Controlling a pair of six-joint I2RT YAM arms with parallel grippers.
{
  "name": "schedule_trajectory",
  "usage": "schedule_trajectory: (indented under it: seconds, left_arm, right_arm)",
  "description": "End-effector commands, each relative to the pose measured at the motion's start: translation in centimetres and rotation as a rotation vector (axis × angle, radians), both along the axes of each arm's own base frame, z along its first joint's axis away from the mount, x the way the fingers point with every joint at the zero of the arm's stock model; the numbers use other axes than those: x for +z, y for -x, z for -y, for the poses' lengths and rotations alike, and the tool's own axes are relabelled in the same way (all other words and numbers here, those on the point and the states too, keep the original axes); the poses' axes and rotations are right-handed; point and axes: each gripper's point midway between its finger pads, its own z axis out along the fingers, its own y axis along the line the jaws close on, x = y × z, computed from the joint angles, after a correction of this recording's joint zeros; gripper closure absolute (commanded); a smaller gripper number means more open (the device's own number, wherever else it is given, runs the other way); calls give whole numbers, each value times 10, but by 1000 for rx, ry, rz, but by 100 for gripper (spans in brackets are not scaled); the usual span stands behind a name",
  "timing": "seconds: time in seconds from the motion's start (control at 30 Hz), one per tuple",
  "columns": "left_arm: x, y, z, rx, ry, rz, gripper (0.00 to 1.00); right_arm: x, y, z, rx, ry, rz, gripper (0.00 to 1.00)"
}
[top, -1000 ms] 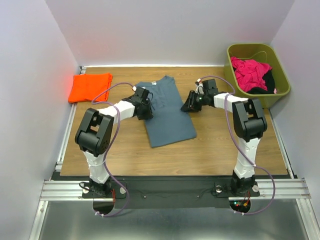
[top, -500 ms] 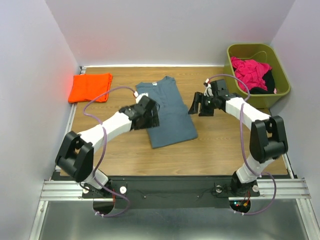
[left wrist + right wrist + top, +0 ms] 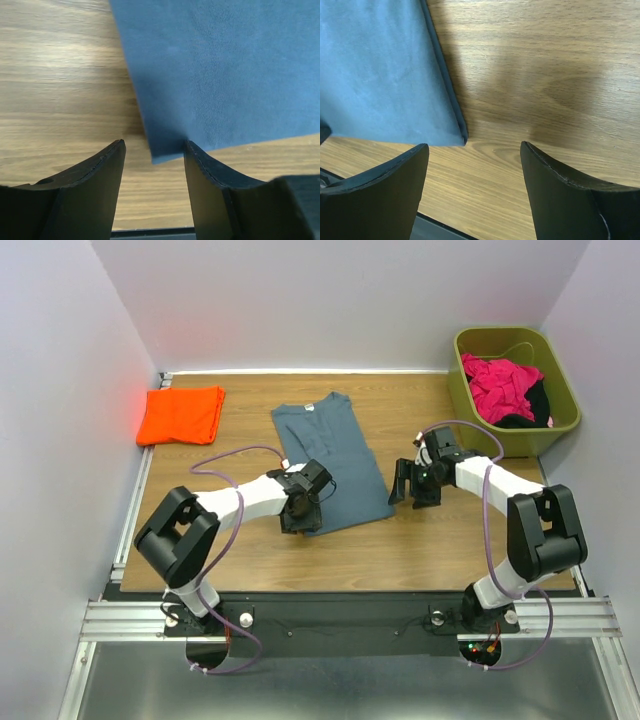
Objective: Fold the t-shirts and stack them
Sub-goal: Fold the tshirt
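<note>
Left gripper (image 3: 154, 146) fingers apart, straddling blue-grey t-shirt (image 3: 335, 455) near-left corner. Right gripper (image 3: 474, 147) spread wide above near-right corner. Nothing pinched.

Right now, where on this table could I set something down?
Bare wood lies between the folded bright orange t-shirt and the slate blue-grey t-shirt, and along the wooden table's near edge. Crowded: the blue-grey shirt's near corners, where the left gripper and right gripper hover.

Seen from above, the left claw (image 3: 303, 520) covers the near left corner of the blue-grey t-shirt (image 3: 335, 460). Both wrist views cut that shirt off at their edges. The pink and black cloth (image 3: 505, 390) heaped in the green bin (image 3: 566, 418) cannot be made out as particular garments.
</note>
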Motion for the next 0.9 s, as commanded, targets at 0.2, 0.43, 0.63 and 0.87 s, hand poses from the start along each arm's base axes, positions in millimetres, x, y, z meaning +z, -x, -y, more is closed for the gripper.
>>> schedule_trajectory:
  seconds: [0.2, 0.43, 0.63, 0.87]
  left_arm:
    - [-13, 4, 8, 1, -26, -50, 49]
    - [-19, 9, 6, -3, -25, -71, 71]
    - [-24, 12, 9, -19, -15, -84, 81]
    - [-24, 12, 10, -31, -4, -82, 83]
  right_arm:
    - [12, -6, -4, 17, 2, 57, 21]
    - [1, -4, -13, 13, 82, 55, 23]
    - [-7, -5, -23, -5, 119, 53, 28]
    - [-16, -2, -29, -11, 147, 34, 38]
